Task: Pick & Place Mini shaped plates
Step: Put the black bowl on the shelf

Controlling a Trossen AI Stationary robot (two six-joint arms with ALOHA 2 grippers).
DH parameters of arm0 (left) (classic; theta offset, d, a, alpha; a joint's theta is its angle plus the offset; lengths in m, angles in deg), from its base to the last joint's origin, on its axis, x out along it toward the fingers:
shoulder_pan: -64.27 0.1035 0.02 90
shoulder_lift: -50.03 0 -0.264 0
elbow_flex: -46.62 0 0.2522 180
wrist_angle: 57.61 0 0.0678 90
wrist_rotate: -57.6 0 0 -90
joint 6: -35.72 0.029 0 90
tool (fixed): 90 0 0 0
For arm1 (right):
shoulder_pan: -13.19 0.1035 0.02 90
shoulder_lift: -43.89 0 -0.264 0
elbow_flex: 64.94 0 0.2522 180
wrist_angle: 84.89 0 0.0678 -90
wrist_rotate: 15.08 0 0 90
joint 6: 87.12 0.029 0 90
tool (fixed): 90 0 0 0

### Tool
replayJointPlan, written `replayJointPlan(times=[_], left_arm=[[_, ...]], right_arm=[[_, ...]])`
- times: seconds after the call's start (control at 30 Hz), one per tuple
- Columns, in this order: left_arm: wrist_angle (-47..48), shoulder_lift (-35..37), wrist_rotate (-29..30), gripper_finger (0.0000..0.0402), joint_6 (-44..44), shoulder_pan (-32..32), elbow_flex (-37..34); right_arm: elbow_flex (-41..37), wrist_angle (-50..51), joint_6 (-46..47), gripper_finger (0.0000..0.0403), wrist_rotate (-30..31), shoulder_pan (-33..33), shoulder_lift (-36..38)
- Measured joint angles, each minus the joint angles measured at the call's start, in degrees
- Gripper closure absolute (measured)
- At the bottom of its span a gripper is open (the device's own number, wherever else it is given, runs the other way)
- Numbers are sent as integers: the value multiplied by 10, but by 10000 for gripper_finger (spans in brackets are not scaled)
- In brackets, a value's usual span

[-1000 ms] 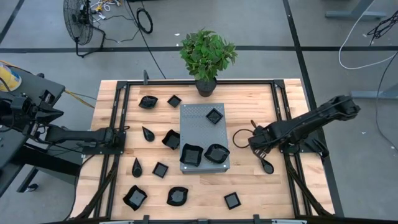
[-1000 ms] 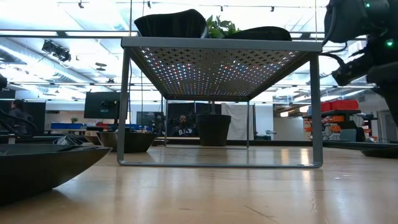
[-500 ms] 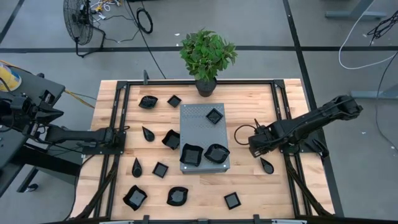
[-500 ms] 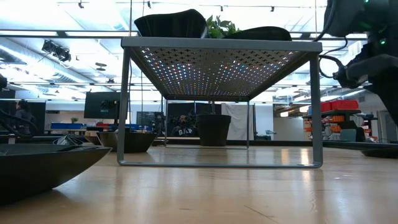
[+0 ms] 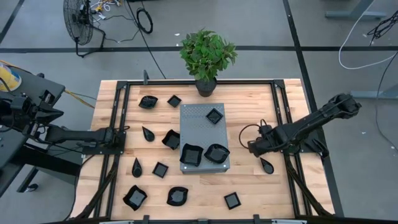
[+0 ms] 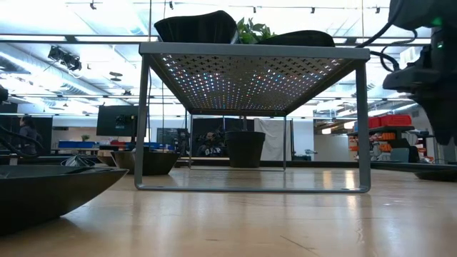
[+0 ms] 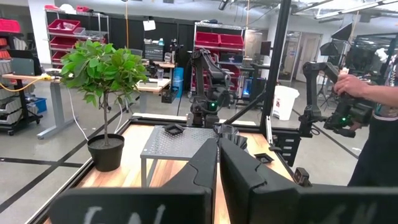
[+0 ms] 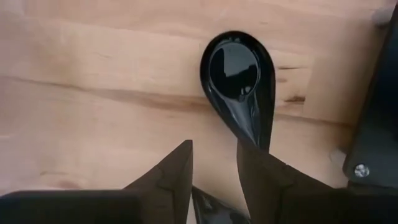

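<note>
We note a light wooden table [image 5: 249,186] framed by black rails, standing on a grey floor crossed with dark lines. A grey perforated stand [image 5: 204,121] sits mid-table and carries three of the mini shaped plates [image 5: 216,152]; the rest lie scattered on the wood to its left and along the near edge. A potted plant [image 5: 207,56] stands at the far edge and a floor fan [image 5: 79,22] sits off the far-left corner. The right gripper [image 5: 256,148] hovers over the right side of the table, fingers apart and empty, with a teardrop plate [image 8: 239,84] lying on the wood just beside it. The left gripper [image 5: 124,135] waits at the left edge, fingers together. The left wrist view shows shelving with red bins [image 7: 219,41] and a person [image 7: 379,118] holding a controller.
</note>
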State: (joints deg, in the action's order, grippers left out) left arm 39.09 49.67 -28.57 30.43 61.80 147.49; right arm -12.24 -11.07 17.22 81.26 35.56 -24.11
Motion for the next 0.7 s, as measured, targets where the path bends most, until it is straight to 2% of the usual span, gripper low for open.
replayJointPlan(times=[0.23, 0.4, 0.7], left_arm=[[0, 0, 0, 378, 0, 0, 0], [0, 0, 0, 378, 0, 0, 0], [0, 0, 0, 378, 0, 0, 0]], right_arm=[[24, -9, 27, 275, -8, 29, -40], [54, -9, 90, 275, -11, 43, -60], [54, 23, 183, 275, -12, 52, -63]])
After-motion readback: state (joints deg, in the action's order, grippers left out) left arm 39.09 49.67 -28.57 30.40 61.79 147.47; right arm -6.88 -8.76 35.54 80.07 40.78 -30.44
